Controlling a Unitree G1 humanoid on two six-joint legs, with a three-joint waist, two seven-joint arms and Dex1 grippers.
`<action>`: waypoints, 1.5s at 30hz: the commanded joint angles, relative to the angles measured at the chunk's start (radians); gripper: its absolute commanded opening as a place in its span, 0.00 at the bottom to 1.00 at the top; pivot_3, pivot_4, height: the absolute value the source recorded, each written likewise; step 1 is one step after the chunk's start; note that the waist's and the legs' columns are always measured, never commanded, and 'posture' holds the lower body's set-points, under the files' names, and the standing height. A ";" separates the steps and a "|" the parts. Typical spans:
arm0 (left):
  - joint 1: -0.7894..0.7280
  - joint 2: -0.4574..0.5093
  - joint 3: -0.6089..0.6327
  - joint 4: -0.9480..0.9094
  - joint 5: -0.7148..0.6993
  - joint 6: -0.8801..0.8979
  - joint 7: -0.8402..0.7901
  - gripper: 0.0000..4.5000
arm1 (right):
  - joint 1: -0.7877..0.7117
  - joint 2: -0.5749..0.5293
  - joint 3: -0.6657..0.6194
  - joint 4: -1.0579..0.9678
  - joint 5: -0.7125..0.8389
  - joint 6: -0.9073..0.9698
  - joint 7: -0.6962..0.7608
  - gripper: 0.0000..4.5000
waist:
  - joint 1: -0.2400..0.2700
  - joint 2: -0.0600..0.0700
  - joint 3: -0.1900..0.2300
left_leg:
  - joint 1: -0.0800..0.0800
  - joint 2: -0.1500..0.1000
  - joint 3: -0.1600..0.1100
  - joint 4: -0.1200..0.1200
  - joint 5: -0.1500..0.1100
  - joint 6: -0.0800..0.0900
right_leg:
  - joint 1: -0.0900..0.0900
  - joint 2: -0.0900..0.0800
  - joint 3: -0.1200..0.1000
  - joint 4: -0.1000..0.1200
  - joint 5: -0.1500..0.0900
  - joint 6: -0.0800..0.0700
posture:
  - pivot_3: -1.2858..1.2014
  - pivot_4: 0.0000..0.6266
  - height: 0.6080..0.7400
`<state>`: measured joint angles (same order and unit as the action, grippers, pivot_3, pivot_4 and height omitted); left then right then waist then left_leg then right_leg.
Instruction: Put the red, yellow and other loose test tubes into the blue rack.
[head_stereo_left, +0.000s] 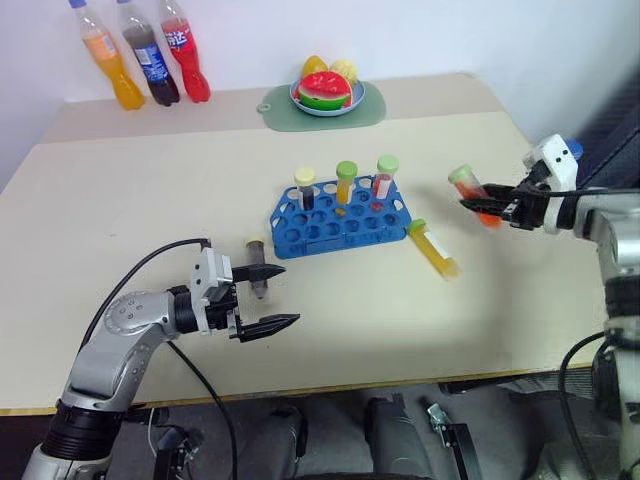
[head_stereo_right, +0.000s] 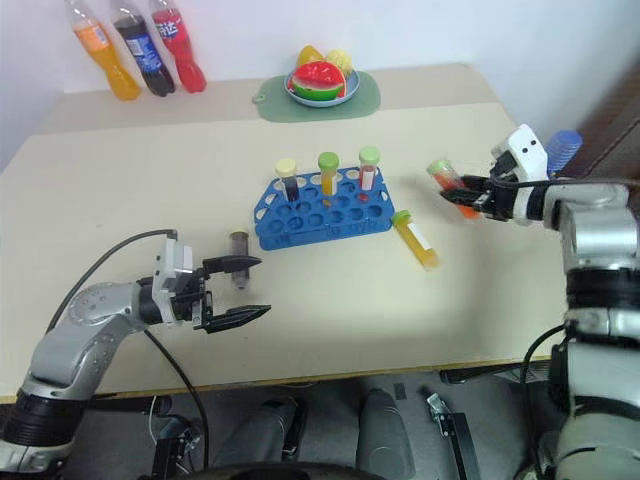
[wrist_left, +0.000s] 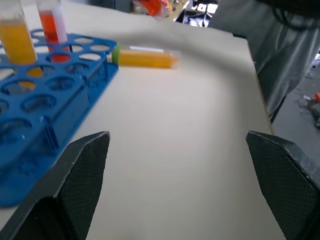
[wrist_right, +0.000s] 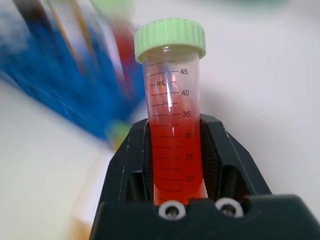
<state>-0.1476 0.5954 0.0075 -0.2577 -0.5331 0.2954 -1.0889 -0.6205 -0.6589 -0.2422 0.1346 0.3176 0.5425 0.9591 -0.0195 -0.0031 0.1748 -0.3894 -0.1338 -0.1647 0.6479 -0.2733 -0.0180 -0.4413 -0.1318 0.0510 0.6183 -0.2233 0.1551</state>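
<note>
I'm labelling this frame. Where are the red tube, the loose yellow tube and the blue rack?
red tube (wrist_right: 175, 150): right wrist view, on its red liquid.
yellow tube (head_stereo_left: 436, 250): left eye view, mid-body.
blue rack (head_stereo_left: 345, 232): left eye view, on its holed top.

glossy blue plastic rack (head_stereo_left: 340, 222), clear glossy tube (wrist_right: 174, 135) with ribbed cap, matt table (head_stereo_left: 400, 310).

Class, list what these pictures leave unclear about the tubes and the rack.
- Dark tube: the left gripper finger partly hides it in the left eye view.
- Blue rack: motion-blurred in the right wrist view.
- Red tube: base hidden between the right gripper fingers.
- Rack tubes: tops cut off in the left wrist view.
</note>
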 joint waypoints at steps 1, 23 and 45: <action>-0.034 -0.023 -0.009 0.000 -0.010 -0.012 0.005 1.00 | 0.067 0.158 -0.050 -0.260 0.078 -0.061 -0.180 0.19 | 0.006 0.000 0.000 | 0.000 0.001 0.000 0.000 0.000 0.000 | 0.000 0.000 0.000 0.001 0.000 0.000 | 0.52 0.24 1.00; -0.040 -0.112 -0.012 0.003 0.050 -0.074 0.146 1.00 | 0.100 0.529 0.130 0.259 -0.157 -0.809 -0.509 0.19 | -0.001 -0.001 -0.002 | 0.001 0.002 -0.001 0.001 0.003 -0.004 | 0.000 0.003 0.000 0.002 0.001 -0.002 | 0.52 0.24 1.00; -0.033 -0.115 -0.028 -0.014 0.047 -0.074 0.163 1.00 | -0.005 0.578 0.143 0.600 -0.148 -1.060 -0.491 0.41 | -0.024 -0.001 -0.003 | 0.014 0.009 -0.001 -0.003 0.002 -0.008 | 0.011 0.011 0.000 -0.001 0.004 -0.007 | 0.52 0.24 1.00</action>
<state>-0.1716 0.4798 -0.0237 -0.2406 -0.4809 0.2345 -0.9235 -0.6301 -0.0901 -0.1053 0.7281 0.1626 -0.5015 0.4532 -0.0440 -0.0037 0.1721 -0.3730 -0.1236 -0.1652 0.6446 -0.2732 -0.0242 -0.4285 -0.1201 0.0512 0.6170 -0.2195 0.1480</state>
